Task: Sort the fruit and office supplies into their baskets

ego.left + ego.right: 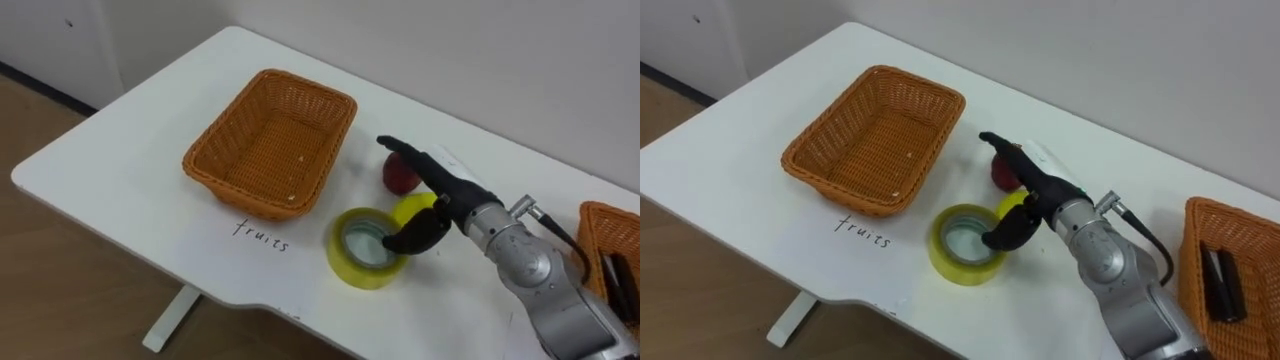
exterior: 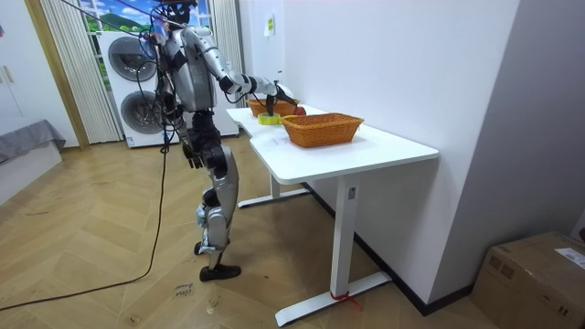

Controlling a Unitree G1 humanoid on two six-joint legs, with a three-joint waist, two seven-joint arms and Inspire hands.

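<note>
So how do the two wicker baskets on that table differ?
The left basket is empty, while the right basket holds dark items. The left basket has a handwritten label on the table in front. The left basket shows whole; the right basket is cut by the view's edge. Both are orange-brown woven wicker.

right hand (image 1: 438, 190): black fingers | forearm, frame lower right: silver-grey cylinder, black wrist cable | body: silver shell, dark joints
</note>
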